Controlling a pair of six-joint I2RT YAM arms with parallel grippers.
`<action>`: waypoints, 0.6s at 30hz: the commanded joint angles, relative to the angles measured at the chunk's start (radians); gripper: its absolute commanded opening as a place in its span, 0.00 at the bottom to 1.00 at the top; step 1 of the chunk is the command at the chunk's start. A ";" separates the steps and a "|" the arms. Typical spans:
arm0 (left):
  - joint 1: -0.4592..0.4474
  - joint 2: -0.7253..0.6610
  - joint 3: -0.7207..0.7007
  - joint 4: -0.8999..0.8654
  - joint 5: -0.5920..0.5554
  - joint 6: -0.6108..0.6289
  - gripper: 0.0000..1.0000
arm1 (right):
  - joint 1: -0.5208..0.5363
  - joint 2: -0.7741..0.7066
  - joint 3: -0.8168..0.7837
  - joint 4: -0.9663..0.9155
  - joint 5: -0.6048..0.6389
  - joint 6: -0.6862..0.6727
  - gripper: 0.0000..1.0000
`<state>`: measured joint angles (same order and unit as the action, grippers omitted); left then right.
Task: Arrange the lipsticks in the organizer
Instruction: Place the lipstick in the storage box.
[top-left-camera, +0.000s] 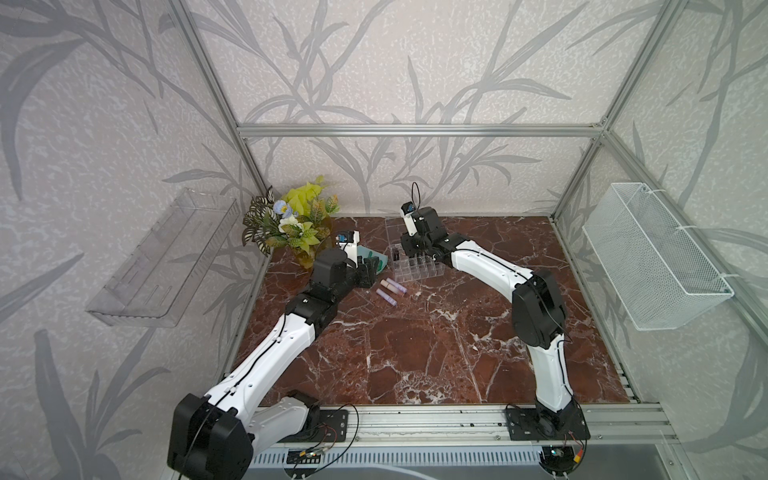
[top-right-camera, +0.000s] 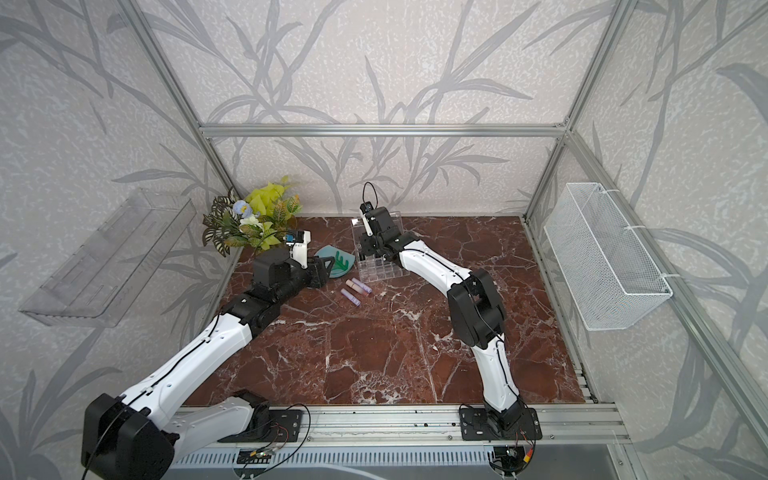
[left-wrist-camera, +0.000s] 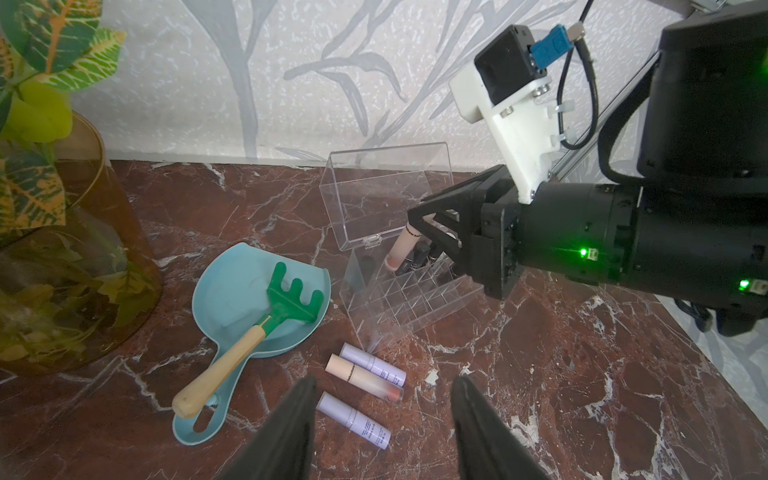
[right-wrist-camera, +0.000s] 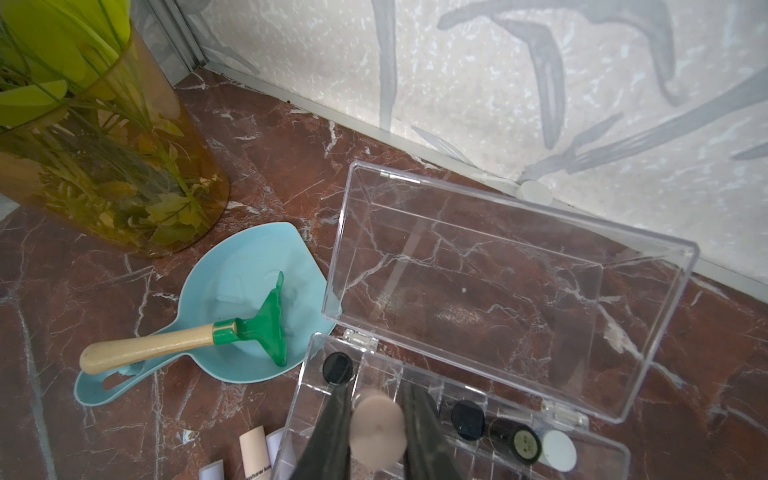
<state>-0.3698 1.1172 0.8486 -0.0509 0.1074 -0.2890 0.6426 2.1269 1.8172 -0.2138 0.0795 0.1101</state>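
- My right pincer (left-wrist-camera: 422, 232) is clamped on a pale pink lipstick (right-wrist-camera: 377, 430), with one finger on each side of the tube.
- That tube hangs tilted over the organizer (left-wrist-camera: 399, 307), above the row of cells nearest the hinge. I cannot tell whether its lower end is inside a cell.
- In the right wrist view the held tube sits between two dark lipsticks standing in that row, a corner one (right-wrist-camera: 337, 368) and another (right-wrist-camera: 467, 419).
- Further along the same row stand a third dark tube (right-wrist-camera: 515, 444) and a white one (right-wrist-camera: 559, 449).
- The organizer's clear lid (right-wrist-camera: 498, 291) is swung open towards the back wall.
- My left pincer (left-wrist-camera: 382, 384) stands wide with nothing between its fingers, raised above the surface (top-left-camera: 415, 353).
- Three lipsticks lie flat on the surface just in front of the organizer, below and between the left pincer's fingers. None of them touches a finger.
- Two of those lie side by side: a lilac one (left-wrist-camera: 372, 365) next to the organizer and a pale pink one with a reddish end (left-wrist-camera: 363, 377).
- A second lilac one (left-wrist-camera: 353, 419) lies a little apart, nearest the left pincer.
- Beside the organizer a green rake (left-wrist-camera: 291, 297) rests in a pale blue scoop (left-wrist-camera: 232, 291), and an amber vase of leaves (left-wrist-camera: 62, 270) stands beyond that.
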 joint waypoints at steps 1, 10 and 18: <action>0.009 0.001 -0.003 0.013 0.015 0.016 0.54 | 0.003 0.038 0.026 0.023 0.014 -0.004 0.19; 0.015 0.006 -0.008 0.023 0.023 0.016 0.53 | 0.004 0.072 0.027 0.037 0.022 -0.004 0.19; 0.015 0.012 -0.015 0.032 0.031 0.010 0.53 | 0.003 0.089 0.012 0.055 0.026 -0.006 0.19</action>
<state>-0.3588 1.1225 0.8478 -0.0456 0.1272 -0.2882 0.6426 2.1933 1.8267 -0.1856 0.0898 0.1070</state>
